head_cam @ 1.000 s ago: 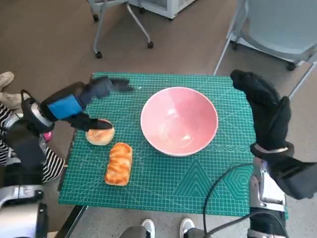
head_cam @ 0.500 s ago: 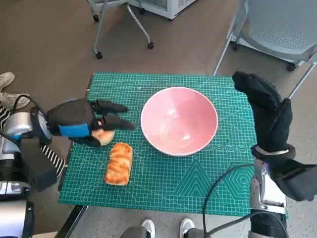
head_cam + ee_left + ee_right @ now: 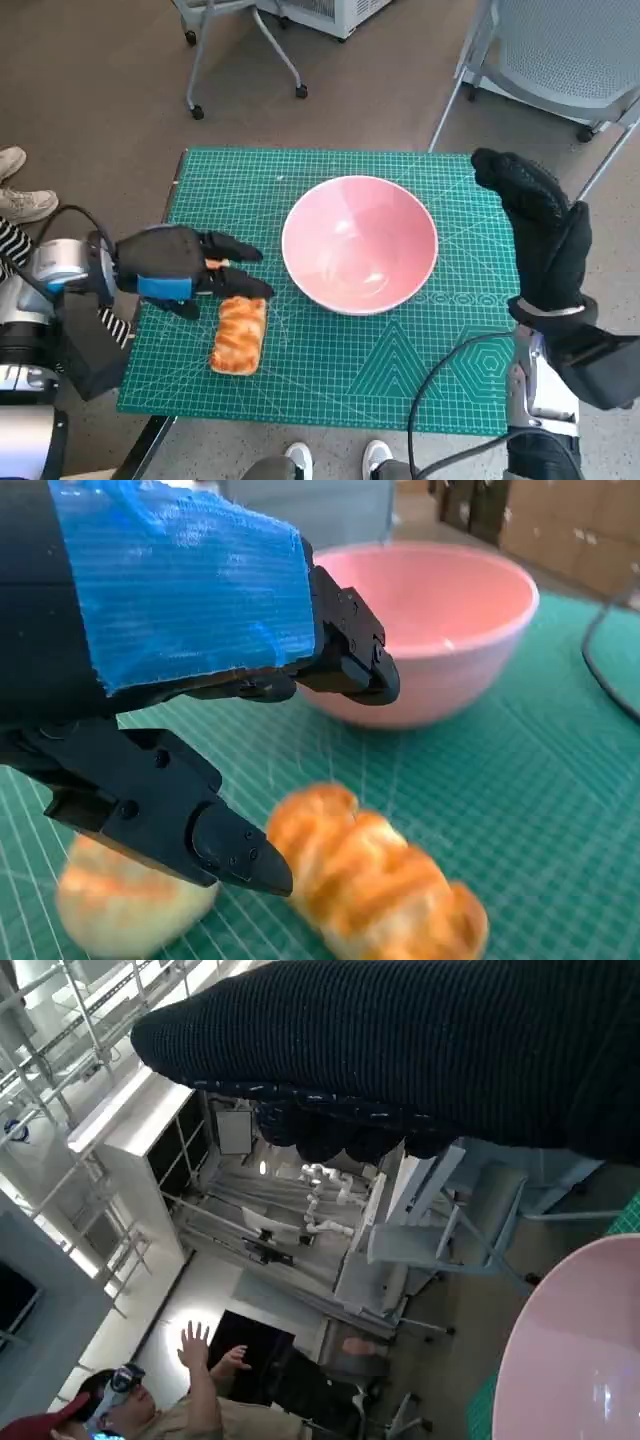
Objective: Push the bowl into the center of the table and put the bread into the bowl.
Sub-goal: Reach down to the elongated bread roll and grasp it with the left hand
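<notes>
The pink bowl [image 3: 360, 243] [image 3: 440, 630] [image 3: 580, 1350] stands empty near the middle of the green mat [image 3: 400, 390]. A braided bread loaf [image 3: 239, 333] [image 3: 375, 880] lies near the mat's front left. A round bun [image 3: 130, 900] lies beside it, almost hidden in the head view under my left hand [image 3: 180, 268] [image 3: 180, 610]. That hand hovers low over the bun, its fingers spread towards the bowl, holding nothing. My right hand [image 3: 540, 230] [image 3: 420, 1050] stands raised and flat at the bowl's right, apart from it.
A grey chair [image 3: 590, 50] stands beyond the table's far right corner, and a wheeled chair base [image 3: 245, 40] beyond its far left. A person's shoes [image 3: 25, 205] show at the left. A black cable [image 3: 440, 390] crosses the mat's front right. A person [image 3: 190, 1400] waves in the right wrist view.
My left hand has swung from above the mat's left edge down and nearer, and now covers the bun. The bowl, the loaf and my right hand have stayed put.
</notes>
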{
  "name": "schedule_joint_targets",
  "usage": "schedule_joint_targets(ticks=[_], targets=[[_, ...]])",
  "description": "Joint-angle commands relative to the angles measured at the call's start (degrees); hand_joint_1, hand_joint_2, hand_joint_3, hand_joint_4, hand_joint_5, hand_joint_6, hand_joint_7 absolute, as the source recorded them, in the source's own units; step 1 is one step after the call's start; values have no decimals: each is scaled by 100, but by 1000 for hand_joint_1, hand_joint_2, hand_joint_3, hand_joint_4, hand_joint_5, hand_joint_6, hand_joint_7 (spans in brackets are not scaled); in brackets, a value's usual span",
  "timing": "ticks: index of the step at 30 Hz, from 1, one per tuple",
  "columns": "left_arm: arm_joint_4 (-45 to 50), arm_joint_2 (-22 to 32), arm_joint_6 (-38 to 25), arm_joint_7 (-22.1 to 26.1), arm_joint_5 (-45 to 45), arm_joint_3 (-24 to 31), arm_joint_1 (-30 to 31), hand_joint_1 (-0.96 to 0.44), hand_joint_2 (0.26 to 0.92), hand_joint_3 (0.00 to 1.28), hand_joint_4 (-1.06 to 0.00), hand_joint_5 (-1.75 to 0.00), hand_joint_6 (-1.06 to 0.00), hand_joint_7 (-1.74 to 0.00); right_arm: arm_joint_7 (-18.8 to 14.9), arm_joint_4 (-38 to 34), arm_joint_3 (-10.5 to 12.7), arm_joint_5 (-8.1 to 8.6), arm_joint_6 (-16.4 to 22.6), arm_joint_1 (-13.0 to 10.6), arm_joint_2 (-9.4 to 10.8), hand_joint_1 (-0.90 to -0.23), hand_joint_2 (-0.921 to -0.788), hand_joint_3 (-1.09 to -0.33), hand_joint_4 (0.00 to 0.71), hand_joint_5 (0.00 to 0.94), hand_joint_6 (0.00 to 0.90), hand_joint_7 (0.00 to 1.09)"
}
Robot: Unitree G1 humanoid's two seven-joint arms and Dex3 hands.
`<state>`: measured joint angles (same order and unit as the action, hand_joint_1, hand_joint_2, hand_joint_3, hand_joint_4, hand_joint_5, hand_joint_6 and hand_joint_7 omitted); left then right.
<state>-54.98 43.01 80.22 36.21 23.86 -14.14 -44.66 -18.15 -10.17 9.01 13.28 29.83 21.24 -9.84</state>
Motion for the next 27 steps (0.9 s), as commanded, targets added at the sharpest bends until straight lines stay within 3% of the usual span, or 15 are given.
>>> schedule_joint_targets(ticks=[1, 10, 20, 27], targets=[[-65, 30, 106, -283, 380, -168, -75, -63, 738, 1, -414, 0, -475, -93, 48, 88, -3, 0, -161, -192, -5, -679, -921, -706, 220, 4, 115, 540], [-24, -34, 117, -932, 1164, -400, -50, -80, 737, 1, -409, 0, -497, -79, 82, 165, 8, -26, -207, -285, 5, -681, -921, -707, 219, 3, 114, 542], [-191, -200, 21, -1636, 1735, -755, 34, 22, 744, 2, -409, -2, -509, -66, 135, 178, -17, -57, -196, -350, 27, -681, -921, -709, 218, 2, 111, 544], [-245, -240, -118, -2226, 2244, -1059, 94, 57, 765, 9, -491, -31, -593, -90, 185, 184, -38, -87, -166, -398, 48, -674, -921, -713, 216, 1, 107, 547]])
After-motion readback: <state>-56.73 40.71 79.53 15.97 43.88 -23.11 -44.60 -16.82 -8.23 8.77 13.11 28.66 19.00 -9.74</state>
